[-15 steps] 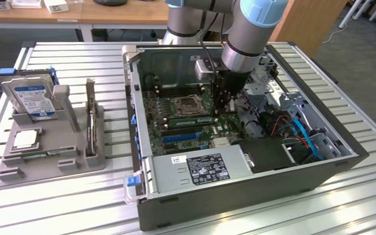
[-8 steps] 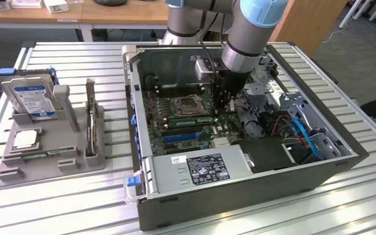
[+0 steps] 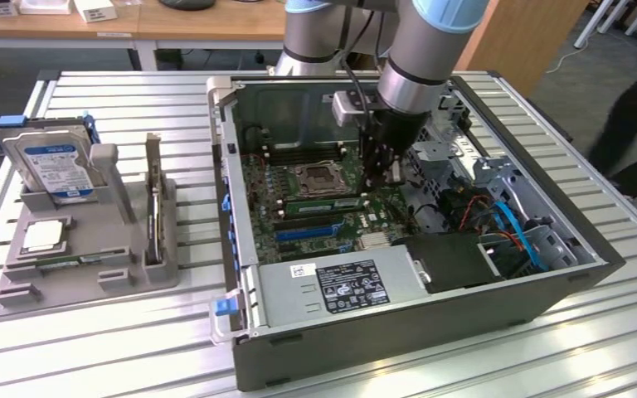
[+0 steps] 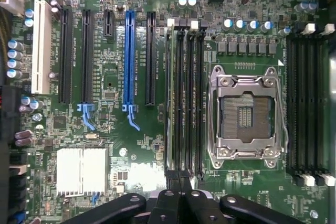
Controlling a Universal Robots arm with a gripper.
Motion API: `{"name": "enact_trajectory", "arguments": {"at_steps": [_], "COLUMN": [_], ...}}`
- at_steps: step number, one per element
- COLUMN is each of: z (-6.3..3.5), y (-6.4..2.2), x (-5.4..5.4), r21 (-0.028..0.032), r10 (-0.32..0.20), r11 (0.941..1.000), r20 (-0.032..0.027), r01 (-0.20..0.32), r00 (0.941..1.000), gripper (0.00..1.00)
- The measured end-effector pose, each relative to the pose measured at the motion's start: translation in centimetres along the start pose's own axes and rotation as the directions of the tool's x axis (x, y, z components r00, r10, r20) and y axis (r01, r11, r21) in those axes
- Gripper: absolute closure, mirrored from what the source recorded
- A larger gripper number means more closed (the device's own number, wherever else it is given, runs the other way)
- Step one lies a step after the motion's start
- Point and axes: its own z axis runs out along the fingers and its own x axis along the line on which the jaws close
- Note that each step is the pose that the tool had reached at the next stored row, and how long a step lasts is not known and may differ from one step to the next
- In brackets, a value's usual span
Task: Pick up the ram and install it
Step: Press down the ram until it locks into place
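From my remote station I see the gripper [image 3: 383,178] lowered inside the open computer case [image 3: 540,286], above the motherboard [image 4: 110,129]. The ram [image 4: 169,98] stands on edge in the outermost of the memory slots [image 4: 190,98] beside the empty processor socket [image 4: 245,114], directly ahead of the gripper's dark fingers [image 4: 173,205]. Whether those fingers clasp the stick or have let go, I cannot tell. I judge the pickup done and insertion well advanced; full seating is unconfirmed. The hard drive [image 3: 55,170] remains in the parts holder [image 3: 75,274].
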Motion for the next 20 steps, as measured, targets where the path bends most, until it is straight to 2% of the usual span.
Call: {"name": "enact_trajectory", "arguments": {"at_steps": [7, 13, 16, 20], "z": [-1.24, -1.32, -1.3, -1.2], "y": [0.05, 0.07, 0.97, 2.73], "x": [-0.1, -0.1, -0.1, -0.1], "r21": [0.0, 0.0001, -0.0001, 0.0], "r10": [0.0, 0.0, 0.0, 0.0], "r11": [1.0, 1.0, 1.0, 1.0], "r20": [0.0001, 0.0004, 0.0, 0.0003], "r01": [0.0, 0.0, 0.0, 0.0], "r00": [1.0, 1.0, 1.0, 1.0], "gripper": [0.89, 0.89, 0.89, 0.89]}}
